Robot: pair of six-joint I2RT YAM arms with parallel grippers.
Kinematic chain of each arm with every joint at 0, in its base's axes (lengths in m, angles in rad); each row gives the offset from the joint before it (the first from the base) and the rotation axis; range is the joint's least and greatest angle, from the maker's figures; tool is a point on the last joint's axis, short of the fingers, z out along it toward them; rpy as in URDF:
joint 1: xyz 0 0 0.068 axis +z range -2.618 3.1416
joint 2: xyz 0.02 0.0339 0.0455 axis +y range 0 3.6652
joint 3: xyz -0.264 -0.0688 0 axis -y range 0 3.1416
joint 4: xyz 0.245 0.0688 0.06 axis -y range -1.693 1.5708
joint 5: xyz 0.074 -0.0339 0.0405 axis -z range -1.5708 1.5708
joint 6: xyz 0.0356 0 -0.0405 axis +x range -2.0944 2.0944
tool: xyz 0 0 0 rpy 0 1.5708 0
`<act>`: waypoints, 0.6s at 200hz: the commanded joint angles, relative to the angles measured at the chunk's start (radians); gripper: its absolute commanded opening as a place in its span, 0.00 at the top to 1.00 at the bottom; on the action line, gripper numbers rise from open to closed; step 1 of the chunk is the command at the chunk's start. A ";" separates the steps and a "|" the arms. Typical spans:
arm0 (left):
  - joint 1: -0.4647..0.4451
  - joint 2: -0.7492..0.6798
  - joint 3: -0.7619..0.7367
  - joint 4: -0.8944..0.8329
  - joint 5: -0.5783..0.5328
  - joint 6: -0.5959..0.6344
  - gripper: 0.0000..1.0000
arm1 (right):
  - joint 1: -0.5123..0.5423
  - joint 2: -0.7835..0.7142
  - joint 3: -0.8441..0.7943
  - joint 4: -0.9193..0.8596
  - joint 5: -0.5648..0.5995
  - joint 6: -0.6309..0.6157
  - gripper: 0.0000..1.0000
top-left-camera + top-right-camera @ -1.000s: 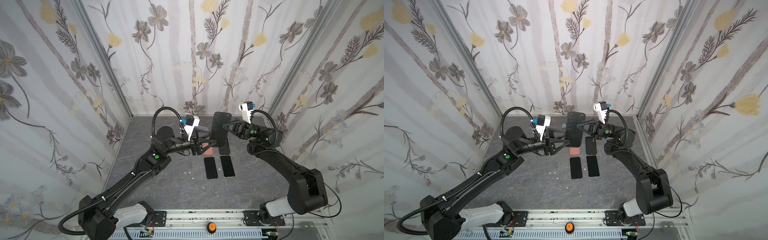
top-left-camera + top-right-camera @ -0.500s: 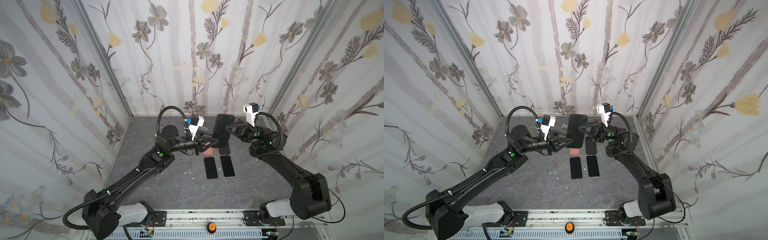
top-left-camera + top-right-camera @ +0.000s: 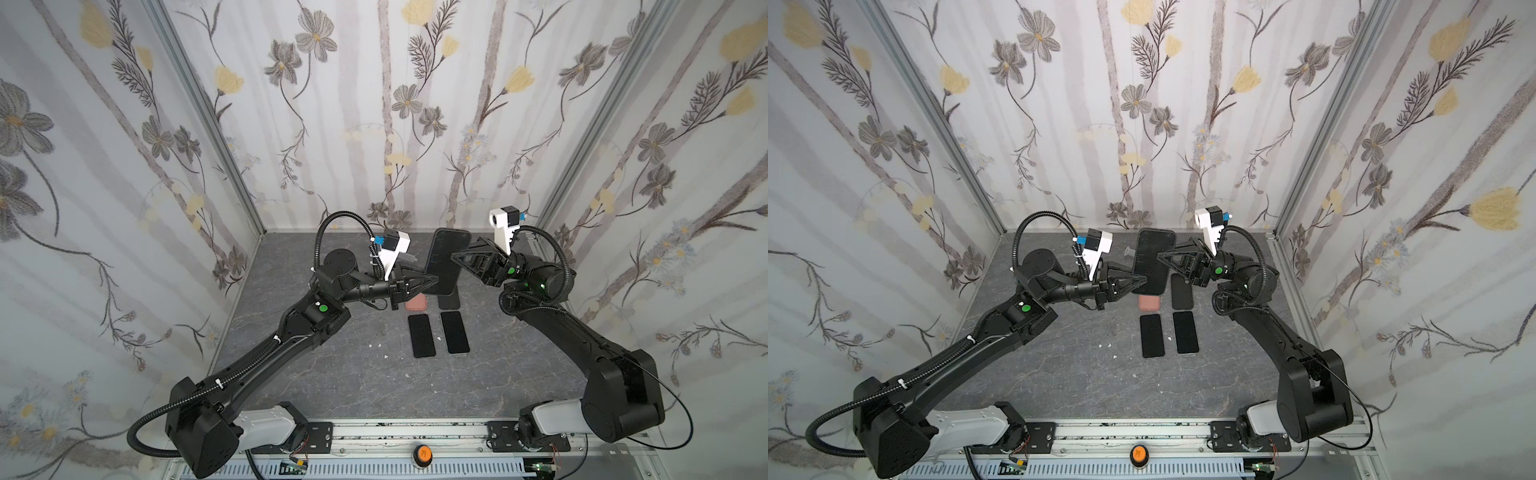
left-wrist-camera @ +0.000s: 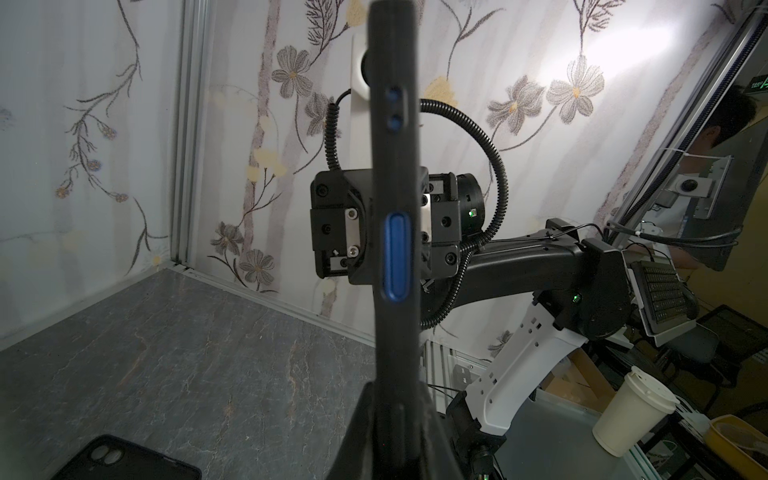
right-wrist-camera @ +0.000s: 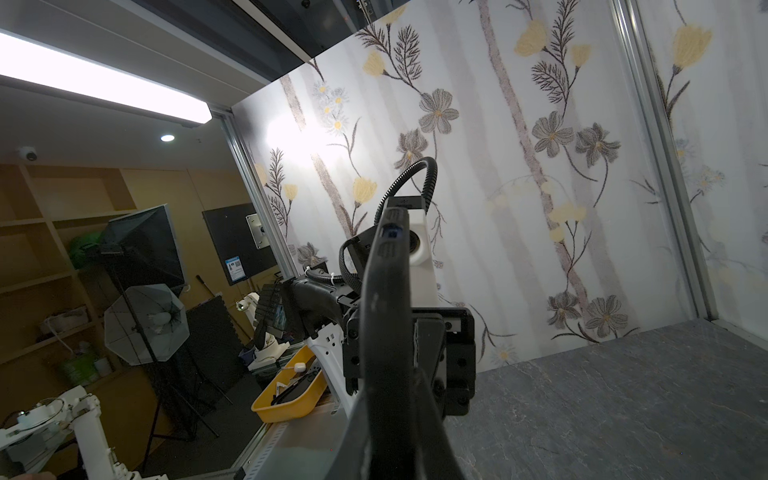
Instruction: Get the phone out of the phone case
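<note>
the phone, in its black case, is held nearly upright in the air over the back of the table, between the two arms. the left gripper is clamped tight on its lower left edge. the right gripper has its jaws narrowly around the right edge; i cannot tell whether they press or sit loose. a pink case lies on the table below.
</note>
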State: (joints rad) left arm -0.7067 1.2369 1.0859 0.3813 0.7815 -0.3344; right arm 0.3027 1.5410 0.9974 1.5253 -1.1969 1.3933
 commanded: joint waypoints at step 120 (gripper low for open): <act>0.061 -0.038 0.029 -0.401 -0.181 0.334 1.00 | -0.025 -0.274 0.236 -1.595 0.472 -1.335 0.26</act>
State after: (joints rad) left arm -0.6460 1.2224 1.1225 0.0013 0.6434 -0.0837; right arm 0.2790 1.2503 1.1679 0.1528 -0.7071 0.2741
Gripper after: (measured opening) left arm 0.127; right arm 0.754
